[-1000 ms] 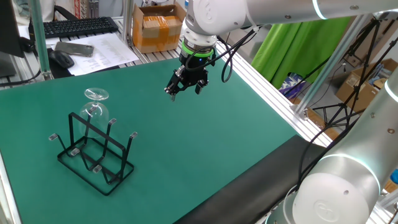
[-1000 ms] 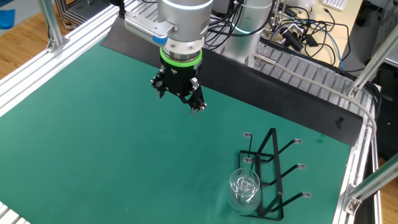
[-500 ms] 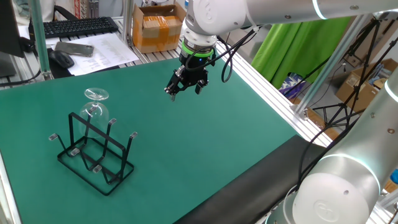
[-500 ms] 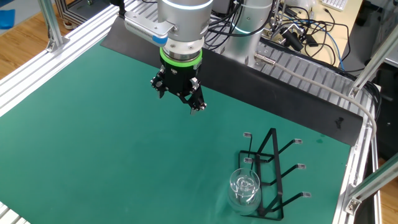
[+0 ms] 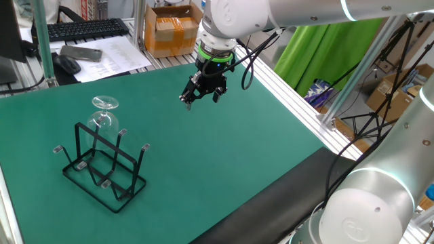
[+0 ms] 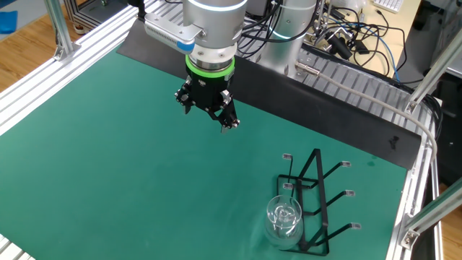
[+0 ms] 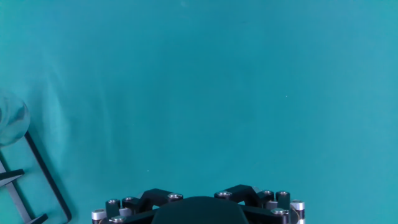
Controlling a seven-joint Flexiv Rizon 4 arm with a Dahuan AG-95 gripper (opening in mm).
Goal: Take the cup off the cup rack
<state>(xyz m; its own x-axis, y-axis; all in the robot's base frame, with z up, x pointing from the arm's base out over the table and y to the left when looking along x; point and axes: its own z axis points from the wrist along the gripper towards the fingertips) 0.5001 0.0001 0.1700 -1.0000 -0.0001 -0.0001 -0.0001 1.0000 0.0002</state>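
The cup (image 5: 104, 116), a clear stemmed glass, hangs upside down on a prong at the far end of the black wire cup rack (image 5: 105, 166), its round foot on top. In the other fixed view the cup (image 6: 283, 219) sits at the near end of the rack (image 6: 315, 198). In the hand view the cup (image 7: 11, 122) and part of the rack (image 7: 38, 177) show at the left edge. My gripper (image 5: 201, 97) hovers above the green mat, well to the right of the rack, open and empty. It also shows in the other fixed view (image 6: 208, 114). The hand view shows its base and spread finger links.
A green mat (image 5: 224, 149) covers the table. Aluminium frame rails (image 5: 298, 102) border it. A cardboard box (image 5: 169, 30), a keyboard (image 5: 81, 28) and papers lie beyond the far edge. Cables and electronics (image 6: 346, 43) lie behind the arm base.
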